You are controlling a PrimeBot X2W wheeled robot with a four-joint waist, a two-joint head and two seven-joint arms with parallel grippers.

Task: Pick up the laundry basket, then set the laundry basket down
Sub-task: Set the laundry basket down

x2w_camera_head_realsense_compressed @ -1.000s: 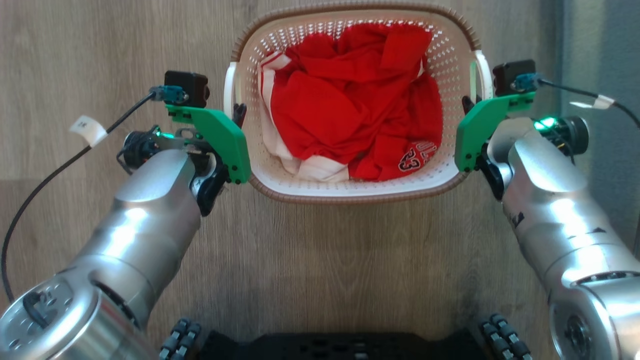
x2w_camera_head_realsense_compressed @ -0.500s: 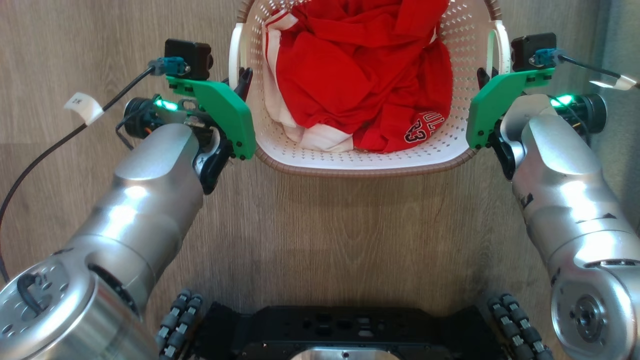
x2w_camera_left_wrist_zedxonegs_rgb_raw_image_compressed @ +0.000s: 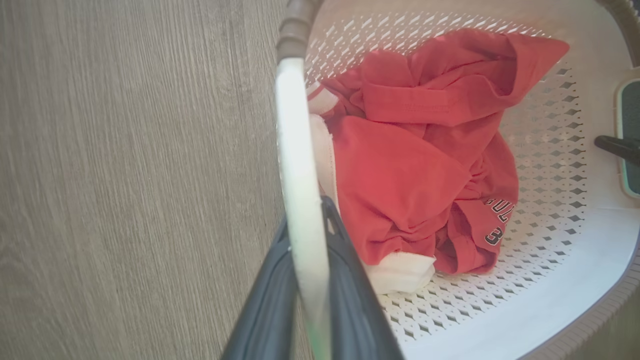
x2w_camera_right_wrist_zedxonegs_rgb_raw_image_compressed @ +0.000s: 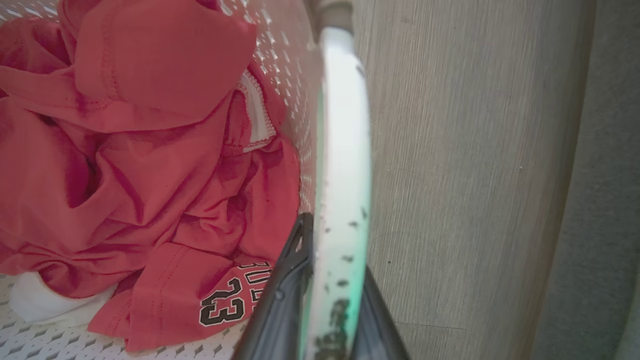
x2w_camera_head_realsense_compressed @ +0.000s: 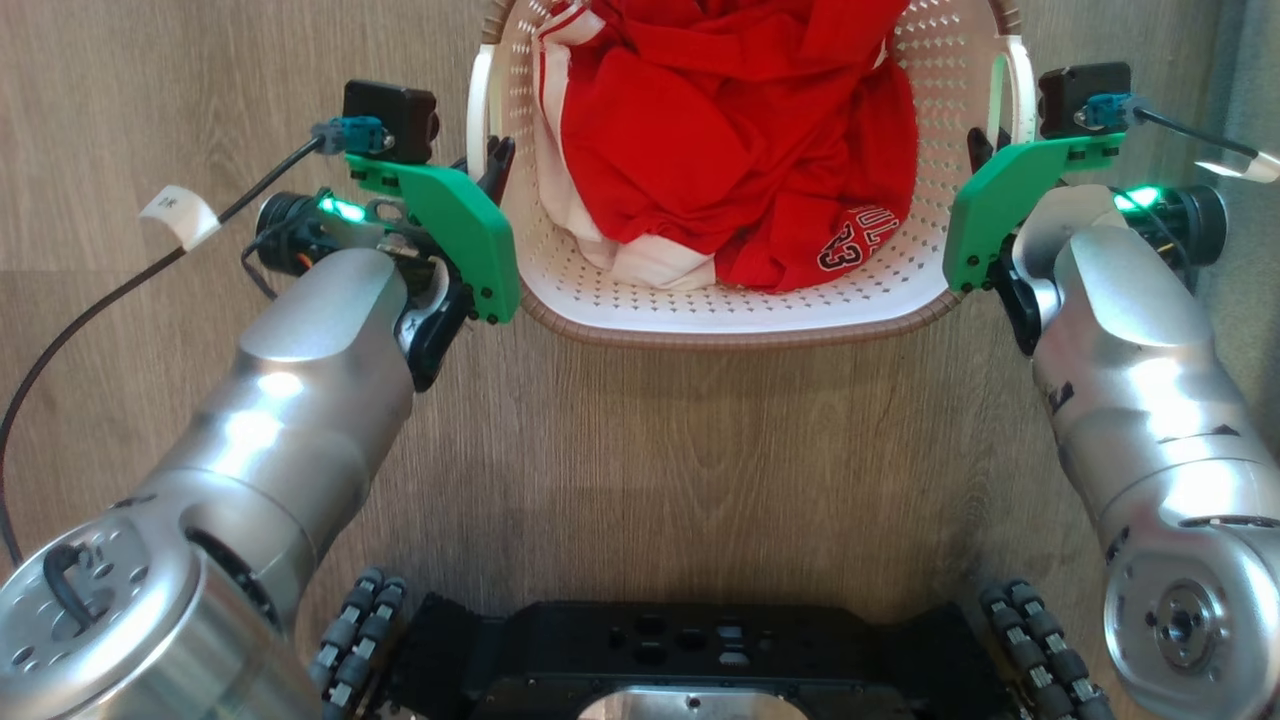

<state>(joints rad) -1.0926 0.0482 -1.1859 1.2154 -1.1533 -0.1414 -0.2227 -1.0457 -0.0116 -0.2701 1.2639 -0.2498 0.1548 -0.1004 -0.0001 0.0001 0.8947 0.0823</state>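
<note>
The laundry basket point(x2w_camera_head_realsense_compressed: 730, 312) is white and perforated with a brown rim, and red clothes point(x2w_camera_head_realsense_compressed: 740, 140) lie inside it. It sits at the top middle of the head view, between my two arms. My left gripper point(x2w_camera_head_realsense_compressed: 497, 162) is shut on the basket's left white handle point(x2w_camera_head_realsense_compressed: 478, 95). In the left wrist view the two dark fingers point(x2w_camera_left_wrist_zedxonegs_rgb_raw_image_compressed: 270, 300) pinch that handle point(x2w_camera_left_wrist_zedxonegs_rgb_raw_image_compressed: 300, 150). My right gripper point(x2w_camera_head_realsense_compressed: 976, 150) is shut on the right handle point(x2w_camera_head_realsense_compressed: 1021, 85). In the right wrist view that gripper point(x2w_camera_right_wrist_zedxonegs_rgb_raw_image_compressed: 332, 265) clamps the white handle point(x2w_camera_right_wrist_zedxonegs_rgb_raw_image_compressed: 345, 125) beside the clothes point(x2w_camera_right_wrist_zedxonegs_rgb_raw_image_compressed: 125, 150).
Wood-look floor point(x2w_camera_head_realsense_compressed: 700, 450) lies under and around the basket. My dark base with its wheels point(x2w_camera_head_realsense_compressed: 690, 650) is at the bottom edge. A grey strip point(x2w_camera_head_realsense_compressed: 1245, 110) runs along the right side. A black cable with a white tag point(x2w_camera_head_realsense_compressed: 180, 212) hangs off the left wrist.
The head view has shifted and more of my base shows. The basket now sits higher in the picture and looks larger. Both grippers stay shut on its handles.
</note>
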